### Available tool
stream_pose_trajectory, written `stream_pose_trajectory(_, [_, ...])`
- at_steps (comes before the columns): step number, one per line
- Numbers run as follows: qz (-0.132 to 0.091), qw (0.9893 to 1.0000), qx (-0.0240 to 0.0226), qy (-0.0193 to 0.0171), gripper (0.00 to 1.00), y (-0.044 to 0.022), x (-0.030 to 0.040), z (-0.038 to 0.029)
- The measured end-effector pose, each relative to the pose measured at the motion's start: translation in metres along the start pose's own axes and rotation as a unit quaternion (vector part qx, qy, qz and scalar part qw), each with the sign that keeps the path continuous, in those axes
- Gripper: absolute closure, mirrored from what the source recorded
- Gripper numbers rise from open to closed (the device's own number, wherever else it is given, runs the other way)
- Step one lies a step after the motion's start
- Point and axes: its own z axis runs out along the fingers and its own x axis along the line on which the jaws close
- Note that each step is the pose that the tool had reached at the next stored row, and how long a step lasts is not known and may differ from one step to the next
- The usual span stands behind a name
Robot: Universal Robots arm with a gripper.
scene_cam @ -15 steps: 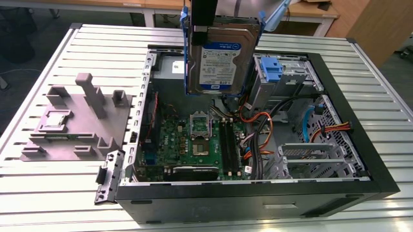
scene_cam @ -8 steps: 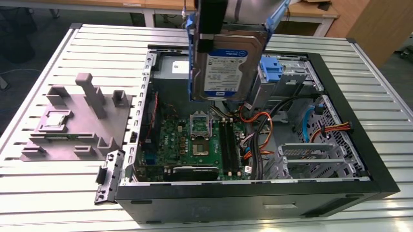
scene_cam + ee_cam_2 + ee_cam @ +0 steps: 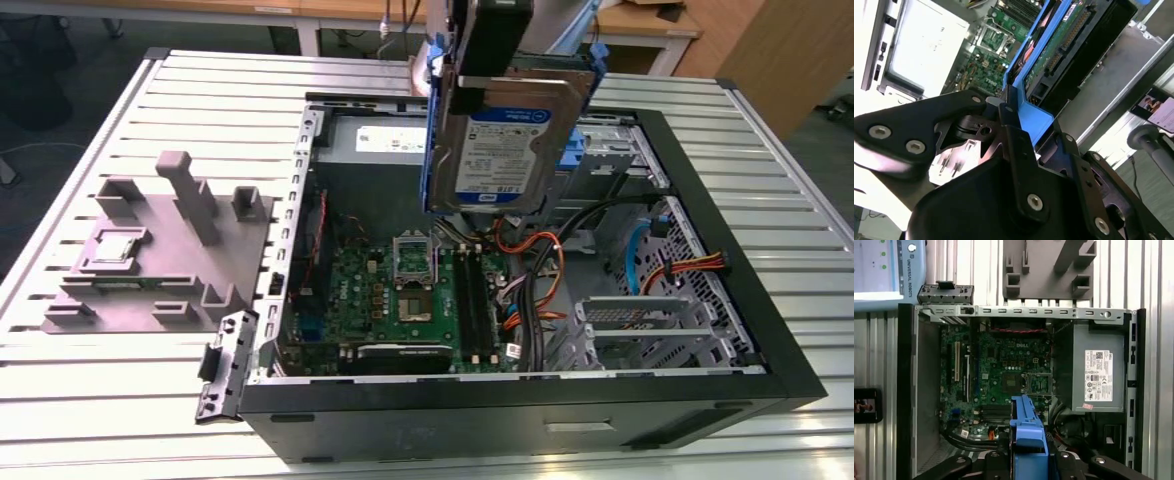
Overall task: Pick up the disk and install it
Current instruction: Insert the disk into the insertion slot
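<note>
Gripper [image 3: 483, 95] closed tight on the blue carrier edge of the disk [image 3: 505, 150], pinching from above. Held upright in the air, label showing, over the open computer case [image 3: 534, 395], above the motherboard [image 3: 400, 290], near the case edge with the power supply [image 3: 380, 140]. Beside the case on the slatted table [image 3: 134, 400], a grey fixture [image 3: 160, 250].

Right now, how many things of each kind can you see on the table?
Disk, held up by the gripper: 1
Open computer case: 1
Green circuit board: 1
Grey power-supply box: 1
Grey holder block: 1
Total: 5
</note>
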Motion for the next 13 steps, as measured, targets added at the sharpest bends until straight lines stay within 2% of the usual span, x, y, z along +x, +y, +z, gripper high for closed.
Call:
stream_pose_trajectory(10, [0.0,1.0,0.0,0.0001,0.64,-0.0016,0.0279,0.0004])
stream_pose_trajectory(13, [0.0,1.0,0.0,0.0001,0.64,-0.0098,0.0312,0.0006])
